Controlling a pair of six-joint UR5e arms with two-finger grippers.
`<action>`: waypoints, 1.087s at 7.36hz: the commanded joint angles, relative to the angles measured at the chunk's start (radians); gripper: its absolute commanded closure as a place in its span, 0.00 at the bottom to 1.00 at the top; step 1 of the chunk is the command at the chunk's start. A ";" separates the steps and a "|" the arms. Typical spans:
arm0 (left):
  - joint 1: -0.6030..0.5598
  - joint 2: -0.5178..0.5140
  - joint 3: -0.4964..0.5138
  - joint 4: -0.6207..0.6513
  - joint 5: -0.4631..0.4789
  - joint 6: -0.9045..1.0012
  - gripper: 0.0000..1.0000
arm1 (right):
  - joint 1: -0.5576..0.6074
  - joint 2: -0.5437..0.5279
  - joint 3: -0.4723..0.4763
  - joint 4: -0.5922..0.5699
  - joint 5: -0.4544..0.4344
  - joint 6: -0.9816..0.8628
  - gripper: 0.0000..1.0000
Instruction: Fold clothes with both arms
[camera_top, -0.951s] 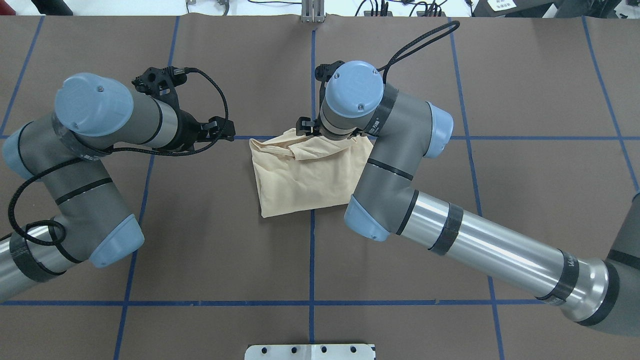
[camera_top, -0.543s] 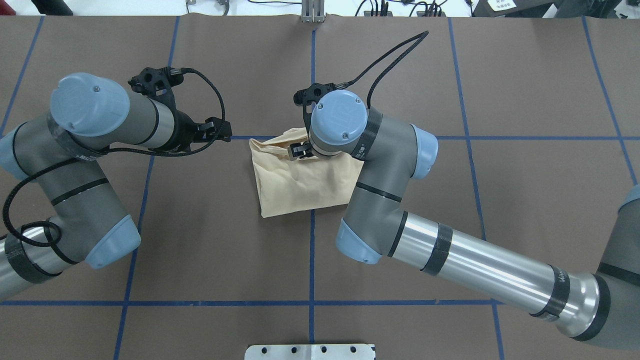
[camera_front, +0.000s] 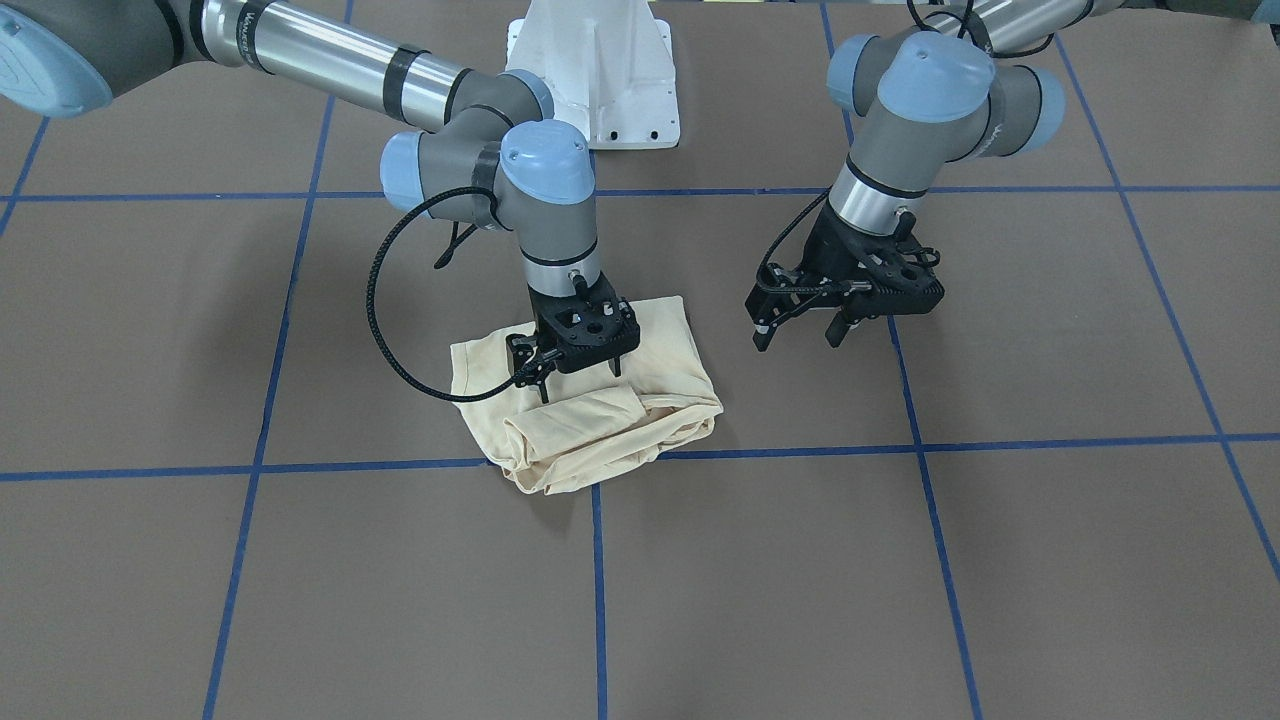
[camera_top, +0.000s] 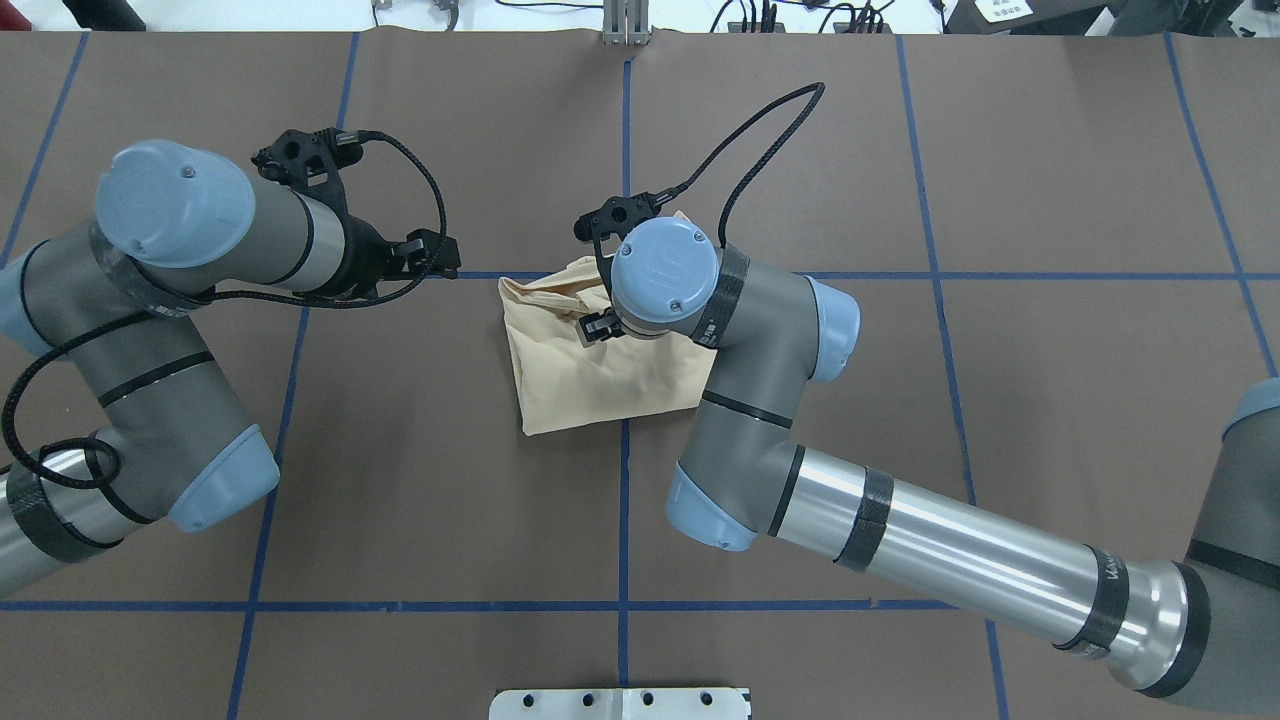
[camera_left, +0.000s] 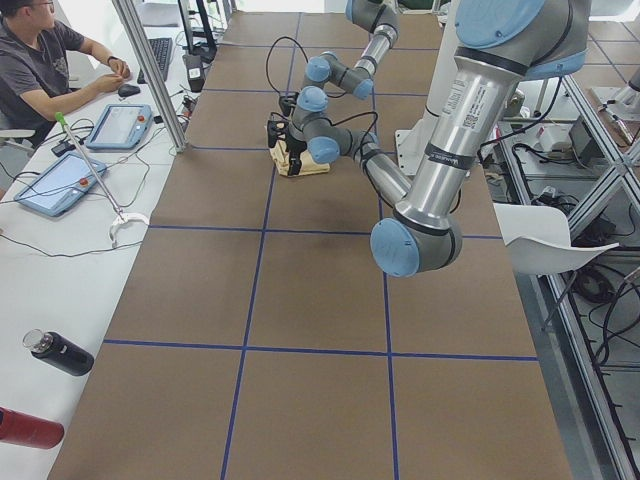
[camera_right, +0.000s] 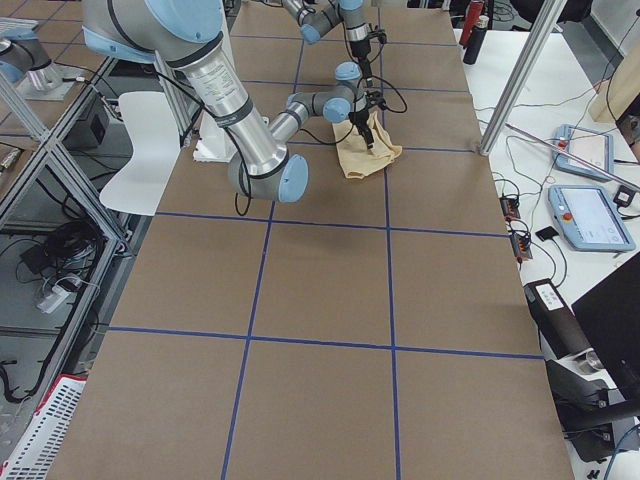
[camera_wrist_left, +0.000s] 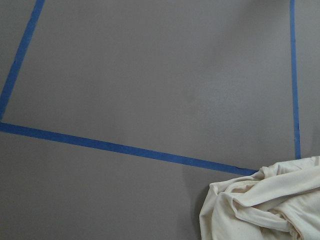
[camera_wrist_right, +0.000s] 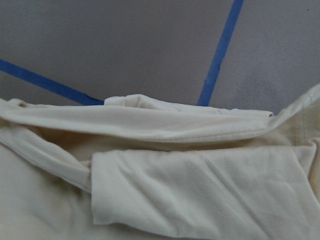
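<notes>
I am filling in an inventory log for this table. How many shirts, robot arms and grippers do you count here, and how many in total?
Shirt: 1
Robot arms: 2, left arm, right arm
Grippers: 2, left gripper, right gripper
Total: 5

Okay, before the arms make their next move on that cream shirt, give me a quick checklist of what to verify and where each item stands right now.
1. Right gripper open: ok, its fingers stand apart over the shirt.
2. Right gripper touching the cloth: cannot tell; no view shows the fingertips against the fabric.
3. Left gripper clear of the shirt: ok, it is open above bare table beside the shirt.
4. Shirt lying flat and tidy: not ok, loose folds bunch along the edge away from the robot's base.
5. Nothing else lying on the shirt: ok, only cloth shows in the right wrist view.
</notes>
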 joint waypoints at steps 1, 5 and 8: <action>-0.003 0.000 0.000 0.000 0.000 0.000 0.01 | 0.003 0.004 -0.002 0.001 -0.001 0.001 0.00; -0.003 0.000 -0.001 0.000 0.000 0.000 0.01 | 0.017 0.000 -0.013 0.001 0.000 0.007 0.00; -0.012 -0.002 0.002 0.000 0.000 0.005 0.01 | 0.016 -0.007 -0.014 0.001 0.016 0.011 0.00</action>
